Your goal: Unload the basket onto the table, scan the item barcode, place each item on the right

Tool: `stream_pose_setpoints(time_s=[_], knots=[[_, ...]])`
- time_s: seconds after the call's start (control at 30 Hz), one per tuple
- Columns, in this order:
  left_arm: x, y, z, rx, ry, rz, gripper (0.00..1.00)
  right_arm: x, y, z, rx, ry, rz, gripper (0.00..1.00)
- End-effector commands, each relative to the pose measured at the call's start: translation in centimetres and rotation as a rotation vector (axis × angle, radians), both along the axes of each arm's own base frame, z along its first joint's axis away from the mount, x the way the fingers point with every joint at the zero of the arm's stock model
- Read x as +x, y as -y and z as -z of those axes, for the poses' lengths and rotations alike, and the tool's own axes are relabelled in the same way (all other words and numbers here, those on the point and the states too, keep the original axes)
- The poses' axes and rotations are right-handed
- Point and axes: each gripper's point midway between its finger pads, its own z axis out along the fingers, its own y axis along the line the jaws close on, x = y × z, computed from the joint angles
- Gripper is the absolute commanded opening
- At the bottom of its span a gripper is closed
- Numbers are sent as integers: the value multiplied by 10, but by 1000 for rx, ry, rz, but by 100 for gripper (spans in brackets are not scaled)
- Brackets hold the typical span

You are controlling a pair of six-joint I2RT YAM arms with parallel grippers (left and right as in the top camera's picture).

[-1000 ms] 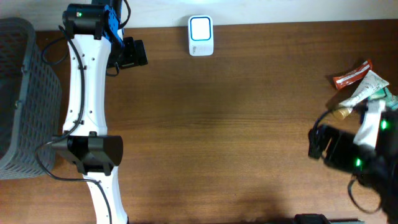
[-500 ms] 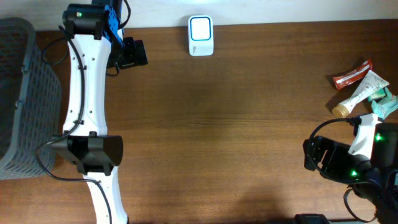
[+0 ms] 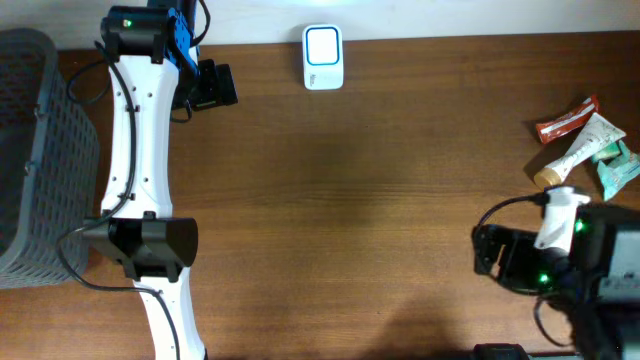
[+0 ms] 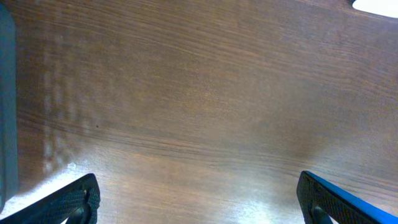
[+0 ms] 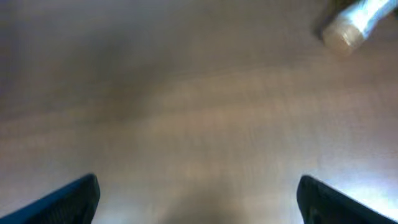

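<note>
Left claw [image 4: 198, 202] and right claw [image 5: 198, 200] gape wide, empty, over bench [image 4: 199, 93]; right wrist view blurred, tube [image 5: 351, 25] cut off at frame corner.

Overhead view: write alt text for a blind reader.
A wooden table with a white scanner at its far edge and small packaged items piled right. A grey basket sits left; the left arm and right arm hold nothing.

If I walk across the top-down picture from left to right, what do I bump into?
Grey basket → left arm → left gripper → white scanner → right gripper → pile of packets and a tube.
</note>
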Motion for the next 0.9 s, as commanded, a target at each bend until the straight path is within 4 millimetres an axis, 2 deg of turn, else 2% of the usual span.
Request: stream_pose_setpoints(time_s=[0.0,0.3,0.43,0.67,0.87], knots=[[-1,-1,-8,6,21,-1,99,-1,-24,10,-48,198,-238,99],[-1,-1,-8,6,21,-1,99,35,-25,51,-107,609,-242,99],[-1,-1,-8,6,21,-1,99,45,-26,59,-128,752,-241,99],[-1,-1,-8,6,22,-1,99,50,-23,54,-161,908,-224,99],[-1,-1,-8,6,22,-1,99,51,-17,53,-256,1015,-205,99]])
